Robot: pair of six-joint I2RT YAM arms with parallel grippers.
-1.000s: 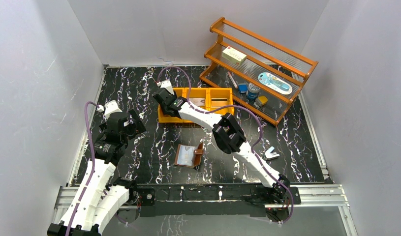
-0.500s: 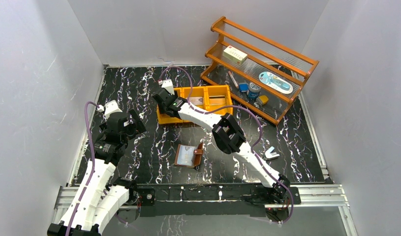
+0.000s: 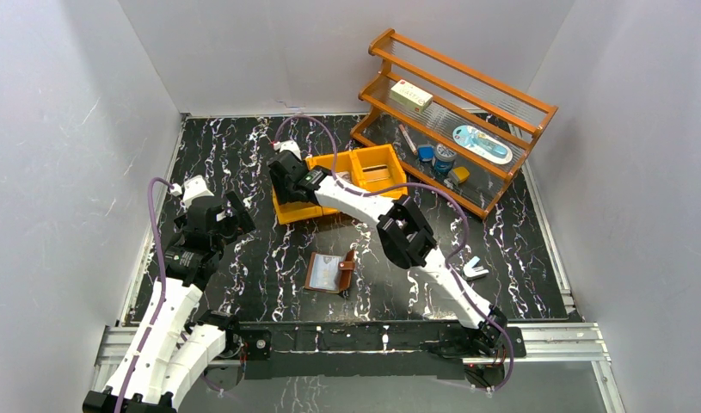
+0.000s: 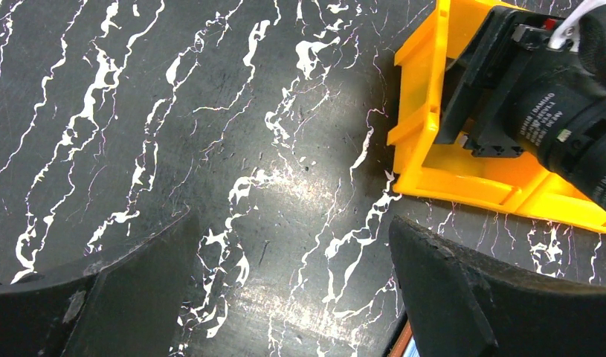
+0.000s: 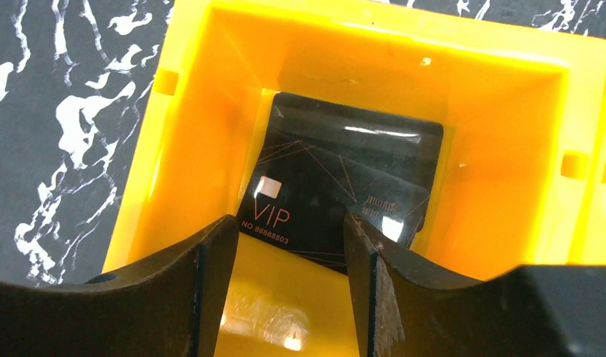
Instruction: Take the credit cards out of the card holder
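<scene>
Hanging over the bin (image 5: 359,22), right claw (image 5: 288,227) open, empty; black card (image 5: 352,163) lying inside. Card holder (image 3: 329,273) probably not emptied yet. Left claw (image 4: 292,223) wide open, empty.

Right claw (image 3: 282,185) over the orange bin (image 3: 390,157), brown card holder (image 3: 328,273) well apart
</scene>
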